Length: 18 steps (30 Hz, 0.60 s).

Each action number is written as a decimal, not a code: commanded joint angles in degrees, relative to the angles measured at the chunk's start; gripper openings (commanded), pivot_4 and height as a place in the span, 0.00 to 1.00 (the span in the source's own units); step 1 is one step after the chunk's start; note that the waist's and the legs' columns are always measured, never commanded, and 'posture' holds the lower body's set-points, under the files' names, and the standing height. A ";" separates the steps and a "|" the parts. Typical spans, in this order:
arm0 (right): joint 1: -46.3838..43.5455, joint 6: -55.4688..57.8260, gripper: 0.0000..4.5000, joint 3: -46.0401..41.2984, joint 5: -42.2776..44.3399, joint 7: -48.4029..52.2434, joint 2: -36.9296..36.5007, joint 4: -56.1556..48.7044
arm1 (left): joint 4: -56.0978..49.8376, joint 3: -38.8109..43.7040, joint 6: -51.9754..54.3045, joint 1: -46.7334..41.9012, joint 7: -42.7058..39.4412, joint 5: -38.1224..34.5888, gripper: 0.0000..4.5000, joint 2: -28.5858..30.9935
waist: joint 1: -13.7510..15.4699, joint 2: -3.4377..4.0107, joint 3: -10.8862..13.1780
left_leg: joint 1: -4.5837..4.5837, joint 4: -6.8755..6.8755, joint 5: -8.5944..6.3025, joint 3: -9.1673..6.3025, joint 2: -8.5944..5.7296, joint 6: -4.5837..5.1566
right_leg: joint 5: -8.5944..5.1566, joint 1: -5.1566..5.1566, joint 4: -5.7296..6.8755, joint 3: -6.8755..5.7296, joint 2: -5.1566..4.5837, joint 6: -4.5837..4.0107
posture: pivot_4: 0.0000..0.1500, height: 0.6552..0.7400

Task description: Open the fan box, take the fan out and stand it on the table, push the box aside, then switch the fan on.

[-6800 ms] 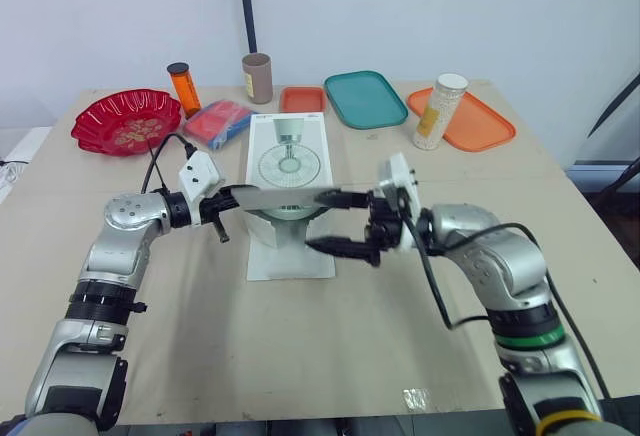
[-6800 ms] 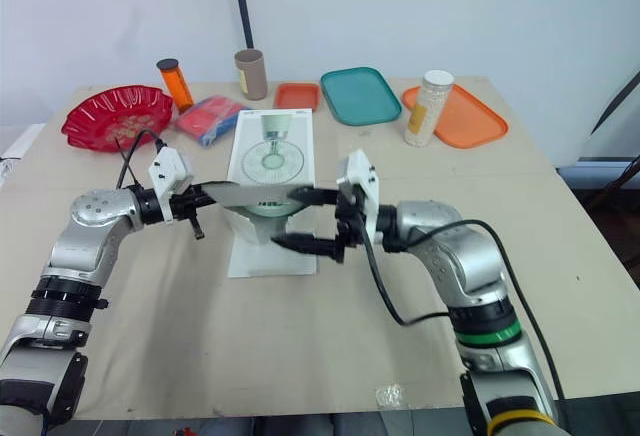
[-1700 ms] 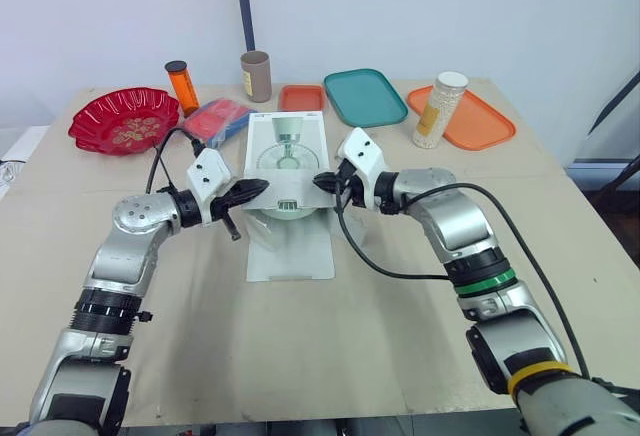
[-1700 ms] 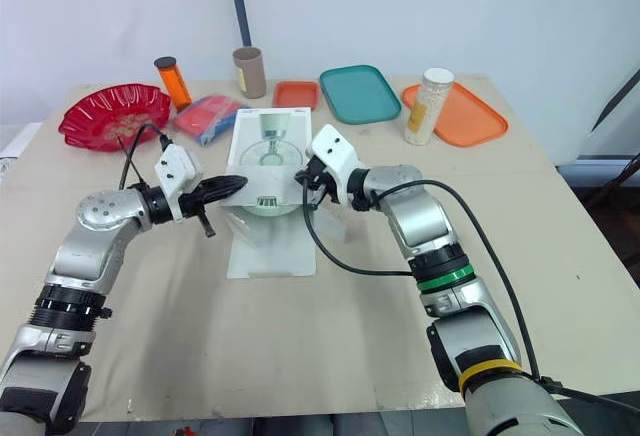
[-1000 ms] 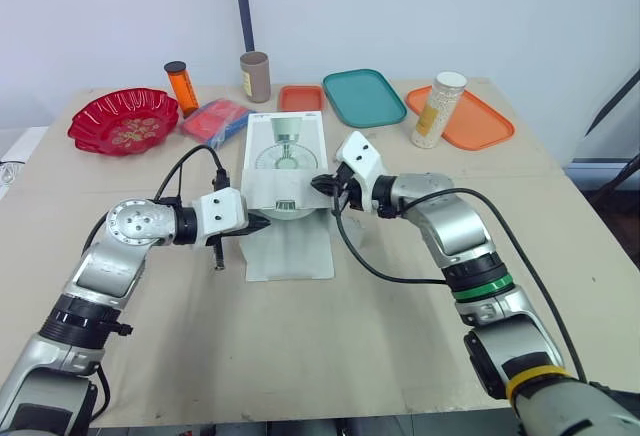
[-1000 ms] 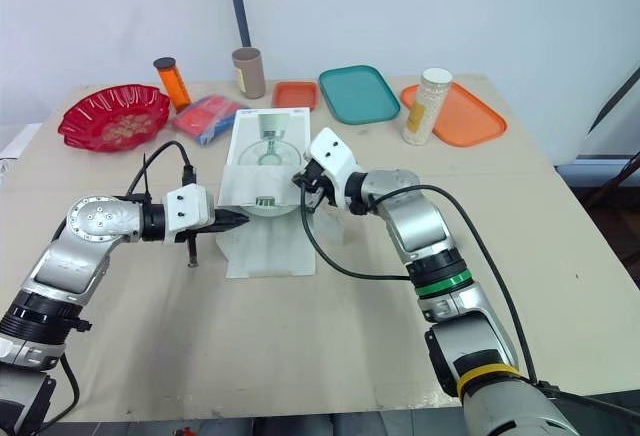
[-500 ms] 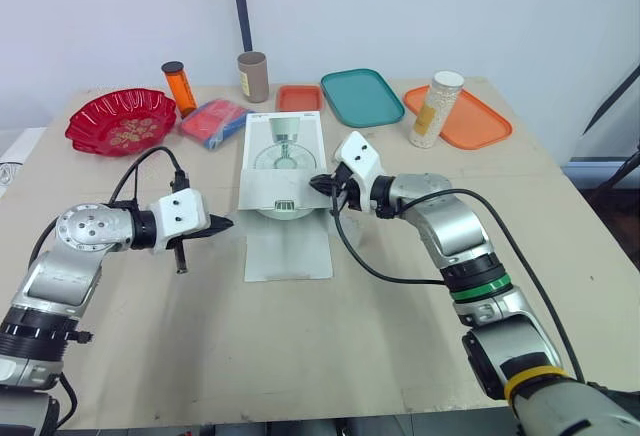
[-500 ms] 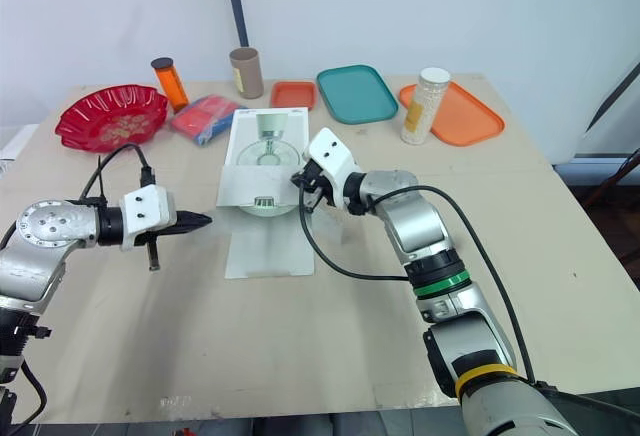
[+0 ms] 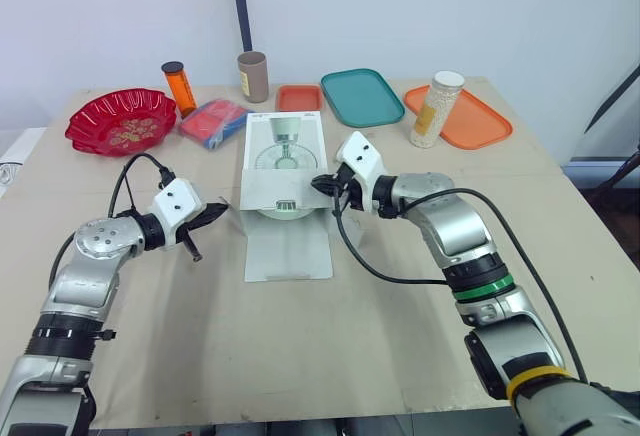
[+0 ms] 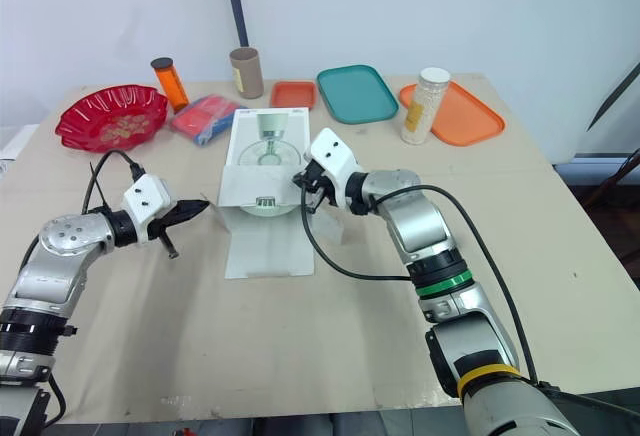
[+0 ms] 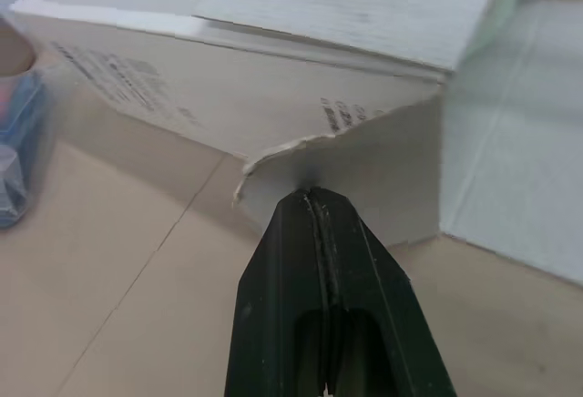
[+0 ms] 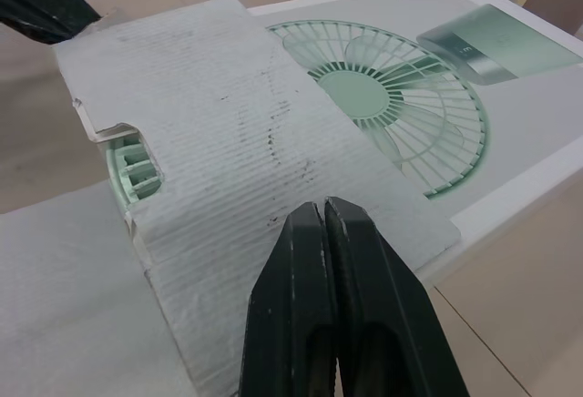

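The left gripper (image 9: 214, 214) has swung back toward the fan box (image 9: 285, 146) after pulling away to its own side 0.5 s ago. Its 2 fingers are pressed together. In its wrist view the tips sit right against the small side flap (image 11: 364, 165), the one with the ragged edge at the box's open end. Whether any cardboard is caught between the fingers is not clear.

The right gripper (image 9: 320, 185) moved down and closed, and has barely shifted since. Its fingers are also closed, with the tips at the edge of the corrugated lid flap (image 12: 228, 133). That flap lies folded back over the printed top, directly ahead of the gripper. I cannot tell whether it pinches the flap or only rests on it.

The fan (image 12: 126, 166) is still inside the box. Its pale green body shows through the notch in the lid flap, beyond the right gripper's tips and between the 2 grippers. The long front flap (image 9: 290, 251) lies flat on the table (image 9: 300, 346), on the robot's side of both grippers.

The box looks open at this end, so step 1 seems nearly done. The left gripper's return probably means it will spread the side flap to clear the mouth. After that, 1 gripper must open to take hold of the fan, and the light box could slide while that happens.
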 commanded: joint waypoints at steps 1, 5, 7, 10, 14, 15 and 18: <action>0.07 0.06 0.02 -0.12 -0.13 0.29 -0.47 -1.49 | -1.26 2.62 2.18 -1.26 1.59 -3.42 0.00 -2.30 | 0.00 0.00 0.00 | 0.00 0.00 0.00 0.00 0.00 0.00 | 0.00 0.00 0.00 0.00 0.00 0.00 | 1.00 1.00; 0.08 0.14 0.02 -0.06 -0.16 0.34 -0.48 -1.61 | -2.51 2.66 4.53 -1.03 1.86 -5.36 0.00 -4.44 | -0.01 0.00 0.00 | 0.00 0.00 0.01 0.00 0.01 -0.01 | 0.01 0.00 0.00 0.00 0.01 -0.01 | 1.00 1.00; 0.02 0.14 0.02 -0.05 -0.17 0.37 -0.48 -1.58 | -3.18 2.82 5.70 -0.97 1.73 -6.47 0.00 -5.08 | 0.00 0.00 0.00 | 0.00 0.00 0.01 0.00 0.00 -0.02 | 0.01 0.00 0.00 0.00 0.01 -0.01 | 1.00 1.00; -0.18 0.09 0.02 -0.07 -0.14 0.45 -0.43 -1.35 | -3.77 2.84 7.41 -1.04 1.78 -7.41 0.00 -5.58 | 0.01 -0.01 0.00 | 0.00 0.00 0.10 -0.01 0.00 -0.18 | 0.01 0.00 0.00 0.00 0.00 -0.01 | 1.00 1.00; -0.16 0.17 0.02 -0.01 -0.15 0.44 -0.35 -1.50 | -5.02 3.29 9.77 -0.47 1.46 -9.82 0.00 -6.61 | 0.05 -0.01 0.00 | 0.00 0.00 0.10 0.00 0.00 -0.18 | 0.01 0.00 0.00 0.00 0.00 -0.01 | 1.00 1.00; -0.19 0.17 0.02 0.02 -0.14 0.45 -0.30 -1.48 | -5.21 3.54 10.41 -0.36 1.65 -10.44 0.00 -6.93 | 0.07 -0.01 0.00 | 0.00 0.01 0.10 0.00 0.00 -0.18 | 0.01 0.00 0.00 0.00 0.00 -0.01 | 1.00 1.00; -0.14 0.46 0.02 0.08 -0.02 0.47 -0.21 -1.92 | -6.79 3.27 10.96 1.16 2.26 -10.52 0.00 -7.36 | 0.09 -0.01 0.00 | 0.00 0.00 0.11 0.00 0.00 -0.19 | 0.02 0.00 -0.01 0.00 -0.01 -0.01 | 1.00 1.00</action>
